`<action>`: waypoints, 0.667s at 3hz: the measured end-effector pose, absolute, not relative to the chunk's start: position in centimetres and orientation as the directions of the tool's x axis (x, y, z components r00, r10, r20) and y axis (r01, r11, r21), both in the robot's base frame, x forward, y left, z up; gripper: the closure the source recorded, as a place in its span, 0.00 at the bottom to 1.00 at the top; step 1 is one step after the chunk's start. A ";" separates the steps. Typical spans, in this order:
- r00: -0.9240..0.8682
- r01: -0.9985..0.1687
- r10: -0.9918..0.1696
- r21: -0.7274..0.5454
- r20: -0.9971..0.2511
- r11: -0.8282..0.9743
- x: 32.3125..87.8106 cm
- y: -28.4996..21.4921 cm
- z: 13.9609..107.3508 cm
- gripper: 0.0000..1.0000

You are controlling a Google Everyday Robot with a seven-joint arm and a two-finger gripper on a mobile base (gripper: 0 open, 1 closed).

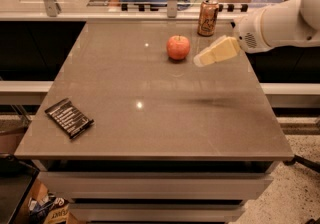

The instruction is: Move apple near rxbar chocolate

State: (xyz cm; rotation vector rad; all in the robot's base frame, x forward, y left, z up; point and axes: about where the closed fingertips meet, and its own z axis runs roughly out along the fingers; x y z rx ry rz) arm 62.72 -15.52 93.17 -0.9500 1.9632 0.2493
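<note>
1. The apple (178,47) sits upright on the far right part of the table (165,123), well in from the edges.
2. It is small and round, red-orange, with a paler yellowish patch on the side towards the camera and a short dark stem in the dip on top. A soft shadow lies under it.
3. The rxbar (69,117) lies flat near the front left corner, well apart from the apple. Its wrapper is black with rows of white text, and it is turned at an angle to the table edge.
4. The gripper (202,59) hangs just right of the apple, a cream wedge pointing left and down from the white arm (280,23). A narrow gap shows between its tip and the apple; it holds nothing.
5. Whether the gripper is wide or narrow cannot be told.
6. An orange-brown can (208,17) stands at the far edge, behind the apple and to its right.
</note>
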 end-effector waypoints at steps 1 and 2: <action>-0.297 -0.694 -0.472 -0.152 -0.830 0.704 65.1 -15.0 91.9 0.00; -0.293 -0.686 -0.418 -0.115 -0.860 0.718 67.6 -14.4 91.0 0.00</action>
